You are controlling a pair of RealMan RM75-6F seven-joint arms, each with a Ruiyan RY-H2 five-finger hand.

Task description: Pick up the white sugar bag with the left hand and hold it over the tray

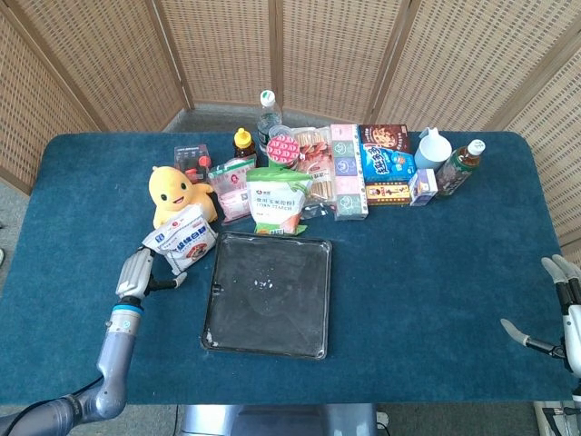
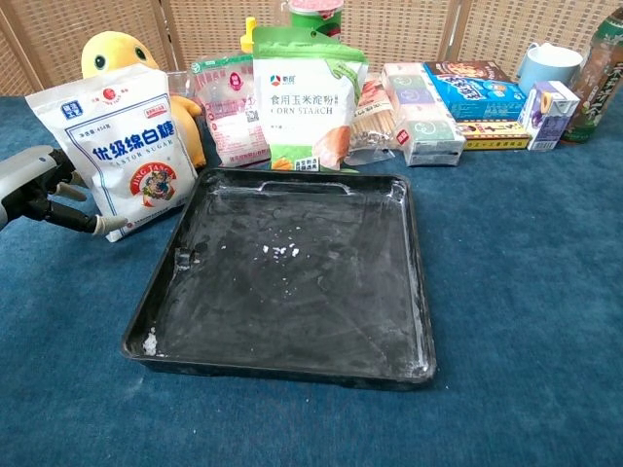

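Note:
The white sugar bag (image 1: 184, 241) (image 2: 125, 153) stands upright just left of the black tray (image 1: 270, 331) (image 2: 292, 311), leaning near a yellow plush toy (image 1: 174, 193). My left hand (image 1: 138, 271) (image 2: 39, 192) is at the bag's left edge with fingers apart; its fingertips reach the bag's lower left side, and I cannot tell whether they touch. Nothing is gripped. My right hand (image 1: 563, 311) shows only at the head view's right edge, low, fingers spread and empty. The tray holds only a few white crumbs.
A row of groceries stands behind the tray: a corn starch pouch (image 1: 277, 202) (image 2: 302, 102), snack packs, boxes (image 1: 386, 166), bottles (image 1: 266, 114), a white cup (image 1: 433, 147). The plush toy (image 2: 119, 53) stands right behind the sugar bag. Blue cloth covers the table (image 1: 427, 272).

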